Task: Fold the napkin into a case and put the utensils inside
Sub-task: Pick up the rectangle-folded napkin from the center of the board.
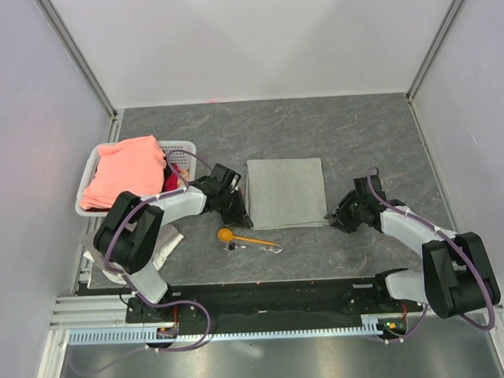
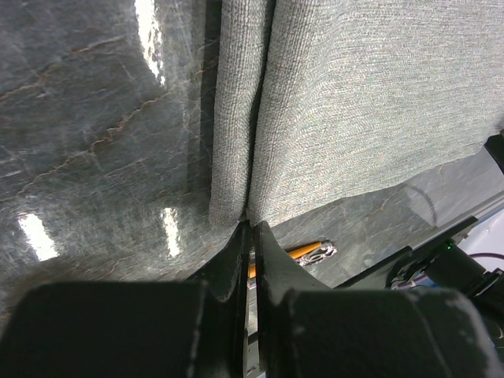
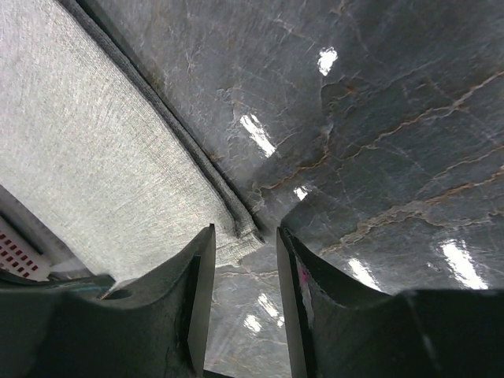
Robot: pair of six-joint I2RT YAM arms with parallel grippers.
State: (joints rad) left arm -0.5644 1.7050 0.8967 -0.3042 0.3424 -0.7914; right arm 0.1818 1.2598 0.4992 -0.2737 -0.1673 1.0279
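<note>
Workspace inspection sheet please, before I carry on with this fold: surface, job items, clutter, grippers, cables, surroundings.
Surface: dark veined table, glossy.
Job's things: napkin folded flat, centre; orange spoon and fork together nearer the arms, outside it.
Clutter: white basket holding salmon-pink cloth, left; whitish rag by the left arm.
Grippers: left gripper shut on the napkin's near-left corner; right gripper open astride its near-right corner.
Cables: purple cables along both arms.
Surroundings: white walls.
</note>
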